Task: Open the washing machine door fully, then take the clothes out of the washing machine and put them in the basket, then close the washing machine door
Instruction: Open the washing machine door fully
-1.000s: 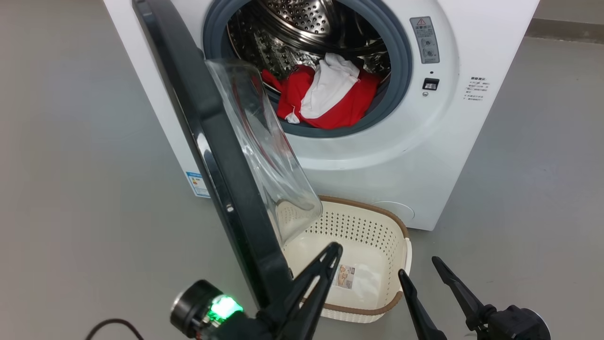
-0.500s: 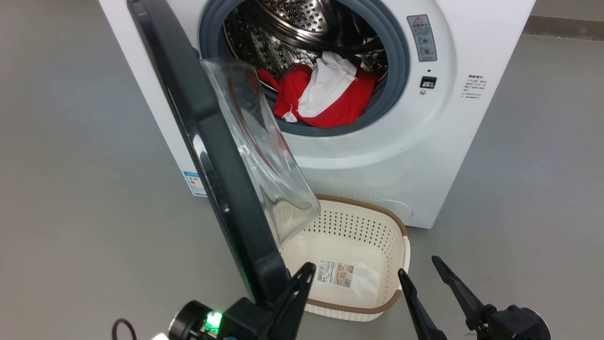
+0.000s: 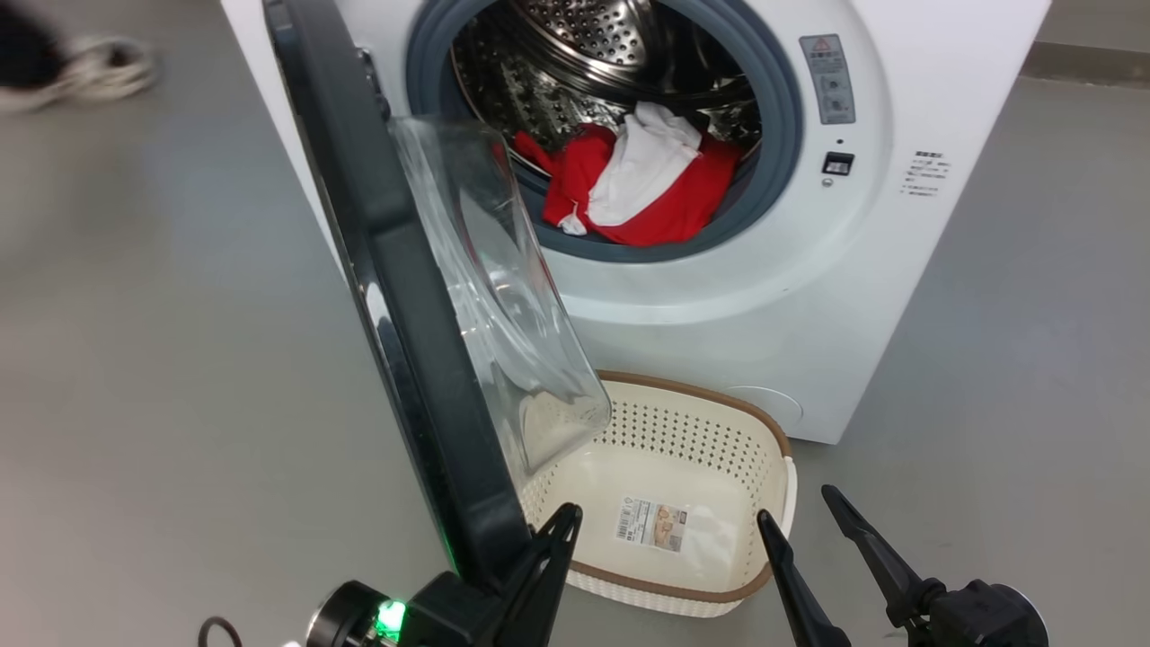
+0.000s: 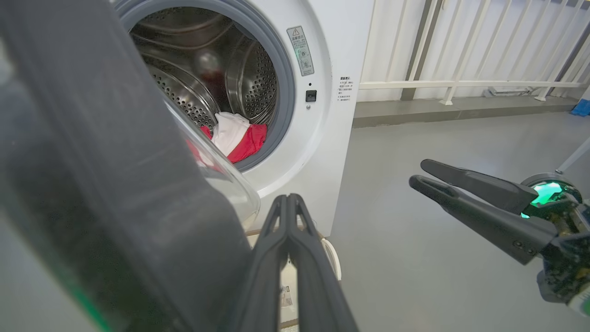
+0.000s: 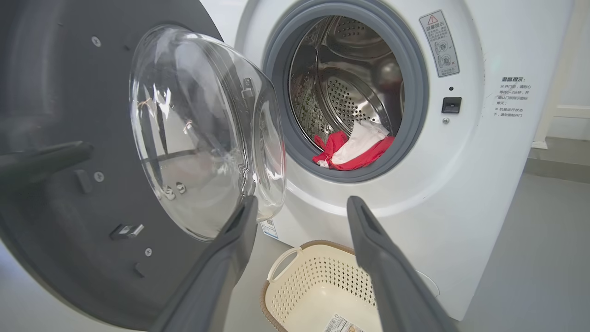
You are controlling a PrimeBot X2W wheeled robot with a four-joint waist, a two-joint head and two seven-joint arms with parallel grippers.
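Observation:
The washing machine (image 3: 764,296) stands with its drum exposed, and the clothes (image 3: 642,189), red with a white panel, lie at the drum's front. The washing machine door (image 3: 404,296) swings out toward me, edge-on, its glass bowl (image 3: 503,296) hanging over the basket (image 3: 692,422) on the floor below. My left gripper (image 3: 568,514) is shut on nothing, lying against the inner side of the door's lower rim. In the left wrist view the black door (image 4: 115,184) is beside the left gripper (image 4: 289,198). My right gripper (image 3: 800,526) hangs open right of the basket, and the right gripper (image 5: 302,205) faces the clothes (image 5: 355,150).
Grey floor surrounds the machine. A person's blurred foot (image 3: 81,67) is at the far left. A white railing (image 4: 461,83) and a low kerb run behind the machine on its right. The door's inner face (image 5: 69,115) takes up the space left of the opening.
My left gripper has drawn back and down along the door's inner rim, uncovering the rest of the basket's sticker. The camera has shifted, sliding the machine rightward in the picture. A foot has entered at the far left.

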